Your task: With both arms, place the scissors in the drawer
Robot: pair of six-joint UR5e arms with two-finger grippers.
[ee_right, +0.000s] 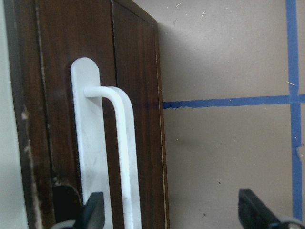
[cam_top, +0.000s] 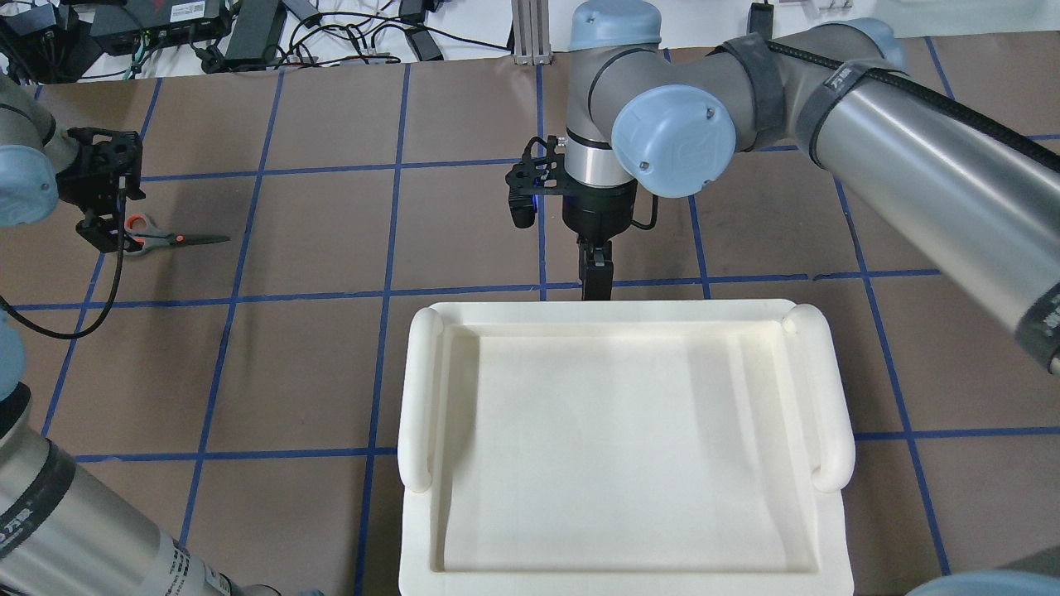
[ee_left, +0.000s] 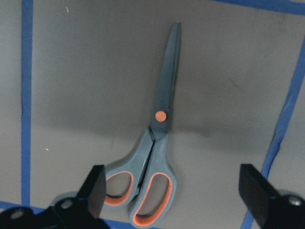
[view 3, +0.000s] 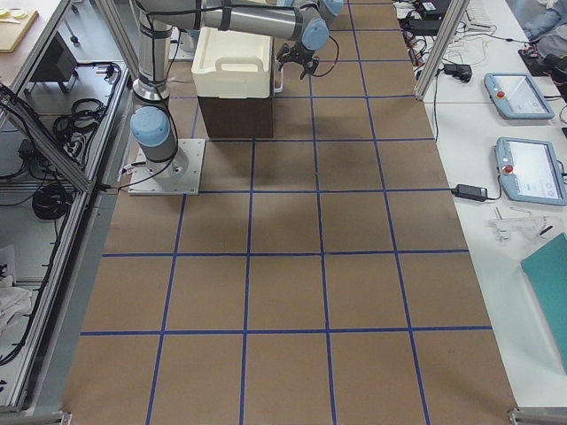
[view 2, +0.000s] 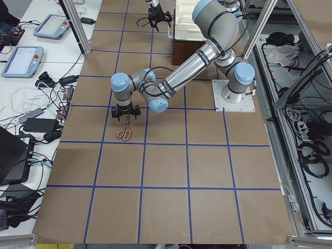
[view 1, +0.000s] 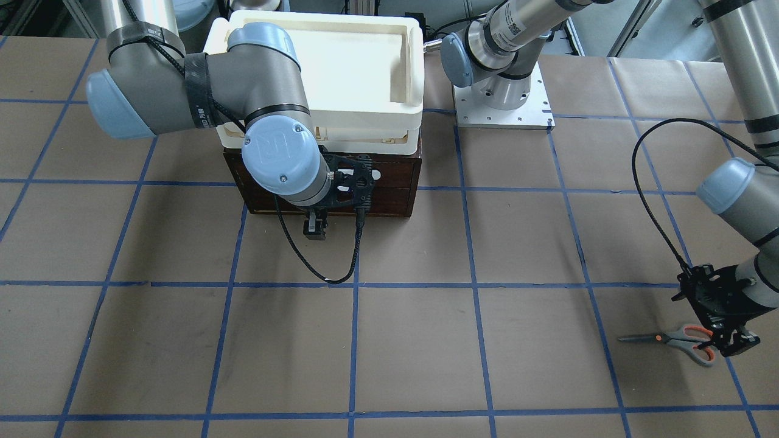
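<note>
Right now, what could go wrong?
1. The scissors lie flat, with their handles nearer one finger of the open left tool, so they may slide or twist when it shuts.
2. The handle sits close to one finger of the open right tool, and that finger might bump it.
3. The drawer looks shut, so the scissors can't go in yet.

The grey-metal left arm (view 1: 742, 188) with light-blue joint caps reaches far out to the left, its black two-finger left gripper (ee_left: 174, 193) pointing down, jaws spread wide. The matching right arm (cam_top: 911, 165) bends in toward the middle. The right gripper (ee_right: 174, 210) hangs low, its fingers apparently wide apart too.
</note>
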